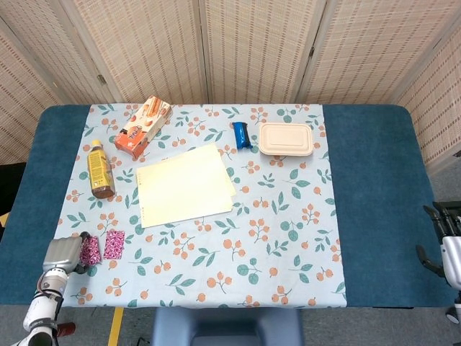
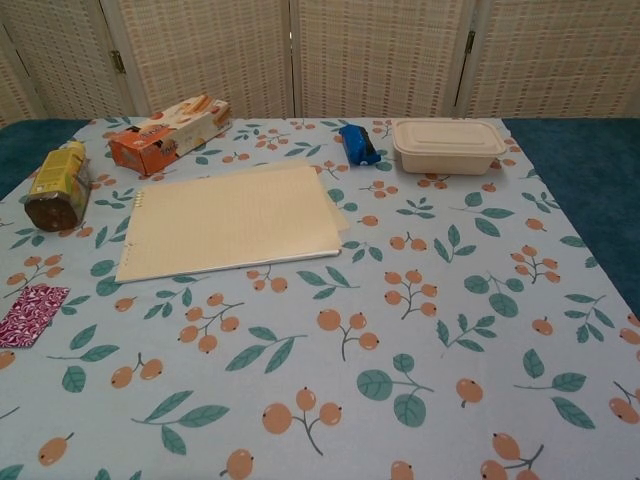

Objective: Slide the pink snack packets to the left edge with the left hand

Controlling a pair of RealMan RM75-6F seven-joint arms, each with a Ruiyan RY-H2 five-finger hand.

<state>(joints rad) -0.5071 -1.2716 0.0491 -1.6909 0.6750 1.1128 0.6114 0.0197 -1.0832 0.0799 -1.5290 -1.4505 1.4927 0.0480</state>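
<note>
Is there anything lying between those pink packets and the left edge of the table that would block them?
Only the robot's own left hand, which sits right beside the pink packets on their left. Past it is bare blue table; the bottle lies farther back.

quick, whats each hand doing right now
Left hand: beside the pink snack packets, back of hand up; whether it touches or holds one cannot be told.
Right hand: off the table's right edge, fingers apart, holding nothing.

Seemingly two pink snack packets (image 1: 103,246), one bottle (image 1: 99,171), one box (image 1: 142,127).
</note>
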